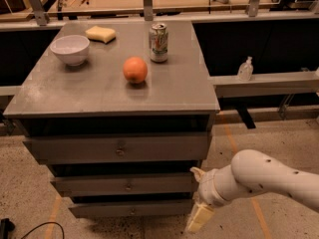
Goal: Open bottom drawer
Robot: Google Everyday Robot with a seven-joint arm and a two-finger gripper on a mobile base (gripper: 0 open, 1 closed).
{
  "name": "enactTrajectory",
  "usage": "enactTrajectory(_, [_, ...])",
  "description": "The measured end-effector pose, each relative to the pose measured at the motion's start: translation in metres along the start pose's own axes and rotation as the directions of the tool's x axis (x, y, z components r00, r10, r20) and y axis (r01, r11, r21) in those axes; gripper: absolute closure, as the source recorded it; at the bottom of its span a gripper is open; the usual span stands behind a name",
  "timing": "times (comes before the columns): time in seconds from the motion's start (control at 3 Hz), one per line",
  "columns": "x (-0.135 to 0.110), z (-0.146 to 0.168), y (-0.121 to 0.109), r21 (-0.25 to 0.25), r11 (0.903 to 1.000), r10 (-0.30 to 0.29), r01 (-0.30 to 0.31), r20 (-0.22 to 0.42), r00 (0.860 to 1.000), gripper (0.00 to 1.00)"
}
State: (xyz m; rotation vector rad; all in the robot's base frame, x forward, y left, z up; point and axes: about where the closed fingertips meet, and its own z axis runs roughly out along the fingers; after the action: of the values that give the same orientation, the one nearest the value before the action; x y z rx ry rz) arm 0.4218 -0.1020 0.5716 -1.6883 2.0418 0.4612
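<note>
Speckled floor (22, 183), end effector (198, 219) beside bottom drawer (130, 210)

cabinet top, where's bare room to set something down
The cabinet top is bare along its whole front strip, ahead of the bowl and orange, and on the right past the can. The back is crowded: bowl, sponge, can. The gripper hangs low by the bottom drawer.

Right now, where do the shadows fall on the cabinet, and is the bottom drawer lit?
Camera view: dark shadow bands stripe the cabinet face, and its top shows a soft sheen; the bottom drawer is dim; the tool, just right of it, is well lit.
</note>
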Motion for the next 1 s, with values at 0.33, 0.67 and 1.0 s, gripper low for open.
enactTrajectory(0.33, [0.011,0.078,0.003,-0.067,0.9972,-0.029,0.033,0.054,0.998,0.0])
enactTrajectory(0.67, [0.032,0.136,0.014,-0.138,0.9898,-0.031,0.037,0.043,0.999,0.0])
enactTrajectory(1.0, [0.064,0.2,0.016,-0.146,0.9892,-0.015,0.01,-0.033,0.999,0.0])
